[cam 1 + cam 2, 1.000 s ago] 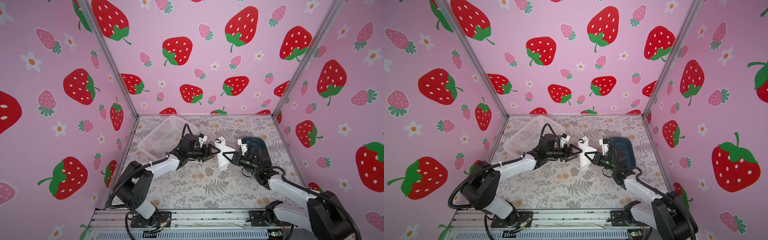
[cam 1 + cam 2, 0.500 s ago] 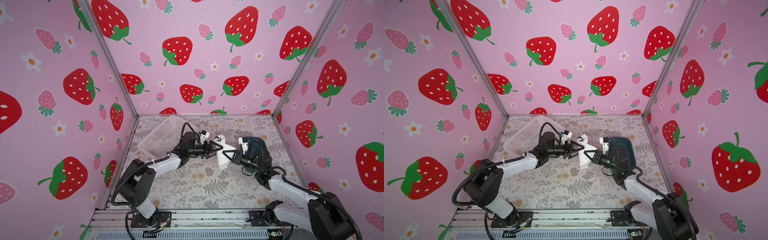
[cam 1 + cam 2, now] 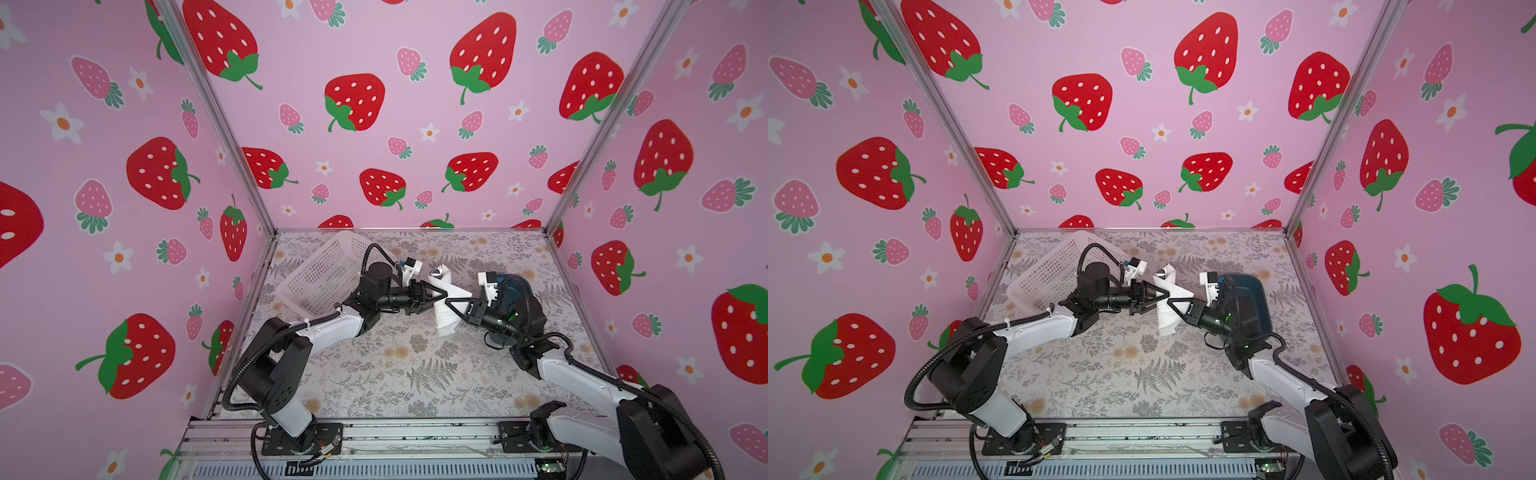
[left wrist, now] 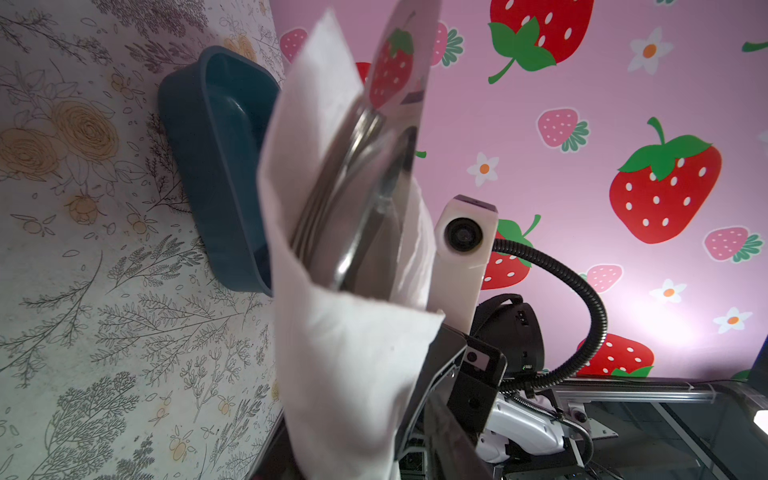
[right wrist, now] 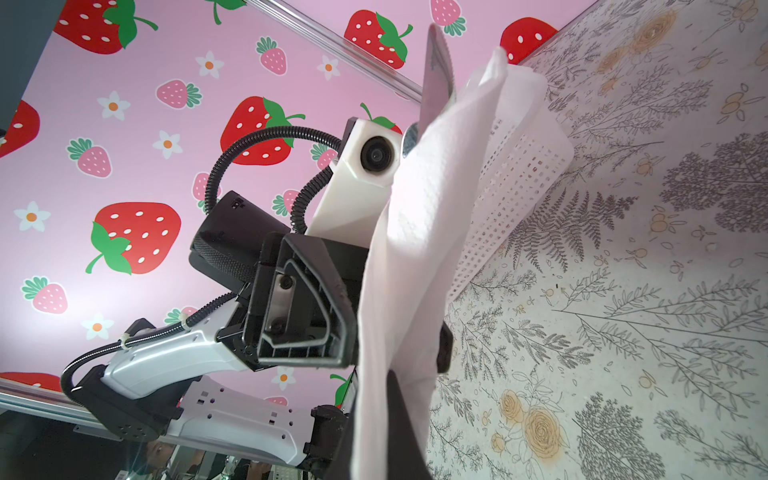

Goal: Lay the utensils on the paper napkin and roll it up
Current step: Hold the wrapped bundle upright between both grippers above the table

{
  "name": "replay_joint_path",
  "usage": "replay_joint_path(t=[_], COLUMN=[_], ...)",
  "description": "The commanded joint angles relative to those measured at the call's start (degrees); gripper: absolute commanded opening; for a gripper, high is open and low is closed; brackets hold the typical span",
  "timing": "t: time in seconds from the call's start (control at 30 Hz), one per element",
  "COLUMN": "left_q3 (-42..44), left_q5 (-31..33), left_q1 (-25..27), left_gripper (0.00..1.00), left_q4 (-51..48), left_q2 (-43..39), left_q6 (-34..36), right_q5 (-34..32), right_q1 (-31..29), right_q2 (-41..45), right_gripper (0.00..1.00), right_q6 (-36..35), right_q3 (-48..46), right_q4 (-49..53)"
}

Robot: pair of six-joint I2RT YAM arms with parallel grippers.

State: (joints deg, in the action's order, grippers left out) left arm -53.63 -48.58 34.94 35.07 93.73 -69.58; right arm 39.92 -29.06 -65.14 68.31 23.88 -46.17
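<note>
**Top views: napkin roll held up between two hands, mid-surface**

Both top views show pink walls closing the surface (image 3: pixel 415 374) on its left, back and right edges. A white basket (image 3: pixel 324 274) leans tilted near the back left corner. A blue tub (image 3: pixel 1252 286) sits near the right edge, partly behind the right arm. The widest open room lies toward the front edge, between the two arm bases.

The paper napkin (image 3: pixel 445 320), rolled up, is held over the middle of the surface, a little toward the back edge. Its long axis stands steep. The lower end points to the front edge and the upper end to the back edge. The shiny utensils (image 4: pixel 357 174) stick out of the open upper end, lying along the same axis.

Both arms reach in from the front edge with low forearms, and the hands point at each other almost level. The right hand (image 3: pixel 449 304) is clamped on the roll. The left hand (image 3: pixel 440 295) has one finger on each side of the roll. Whether it presses the paper, I cannot tell.
</note>
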Motion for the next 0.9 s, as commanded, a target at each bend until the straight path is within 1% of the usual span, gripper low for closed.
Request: replay_joint_path(t=[0.0,0.2,0.37,0.5,0.77,0.87], left_q3=[-1.82,-1.66,-1.31,-1.39,-1.22,-1.22], left_q5=[-0.73,-0.38,0.24,0.4,0.91,1.11], left_q1=[0.18,0.11,0.11,0.13,0.16,0.21], left_gripper=[0.39,0.34,0.27,0.25,0.18,0.17], left_q4=[3.48,3.43,3.45,3.47,3.43,3.44], left_q2=[-0.17,-0.53,-0.92,-1.1,-1.74,-2.32], left_q6=[-1.11,-0.79,-0.49,-0.29,0.32,0.82], right_q5=[0.46,0.46,0.51,0.38,0.15,0.21], right_q1=[0.24,0.29,0.32,0.32,0.32,0.32], right_q2=[1.64,1.66,1.5,1.42,2.01,2.25], right_gripper=[0.06,0.06,0.06,0.06,0.07,0.07], right_q6=[1.03,1.12,1.12,1.17,1.38,1.65], right_q3=[1.44,1.35,1.35,1.27,1.16,1.45], right_q4=[-3.57,-3.53,-3.52,-3.57,-3.51,-3.48])
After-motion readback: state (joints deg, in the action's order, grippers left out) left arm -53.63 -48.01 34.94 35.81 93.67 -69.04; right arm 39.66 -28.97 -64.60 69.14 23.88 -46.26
